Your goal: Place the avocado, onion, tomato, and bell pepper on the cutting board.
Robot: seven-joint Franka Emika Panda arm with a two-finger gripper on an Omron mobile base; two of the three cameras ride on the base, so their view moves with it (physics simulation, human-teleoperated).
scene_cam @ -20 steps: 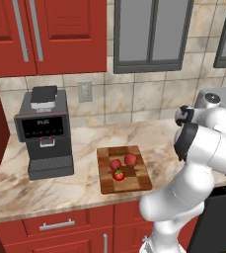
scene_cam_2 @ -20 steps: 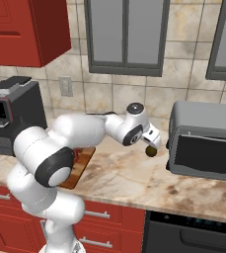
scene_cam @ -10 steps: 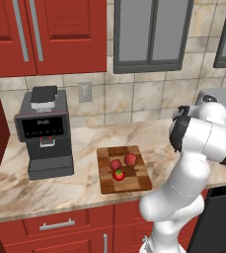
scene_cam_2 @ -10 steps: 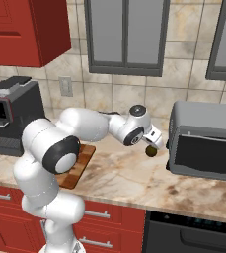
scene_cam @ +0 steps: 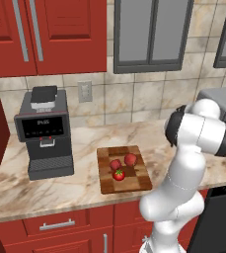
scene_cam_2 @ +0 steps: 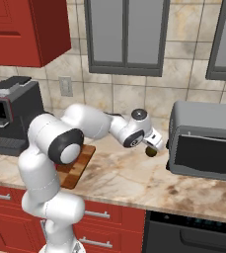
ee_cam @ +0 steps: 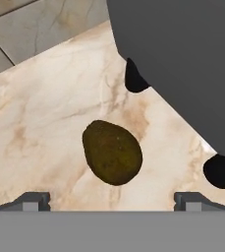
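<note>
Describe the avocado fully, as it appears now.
The avocado is a small, dull, olive-brown oval with mottled skin, whole and unmarked. It lies on its side on the marble counter, close beside the grey toaster oven but apart from it. The open gripper hovers over it, fingers either side, not touching.

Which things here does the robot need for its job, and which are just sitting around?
For the job:
- avocado, on the counter by the toaster oven
- tomato, already on the board
- board
- two plain red veggies, on the board
- tool, open above the avocado

Just sitting around:
- coffee machine
- toaster oven
- wall socket
</note>
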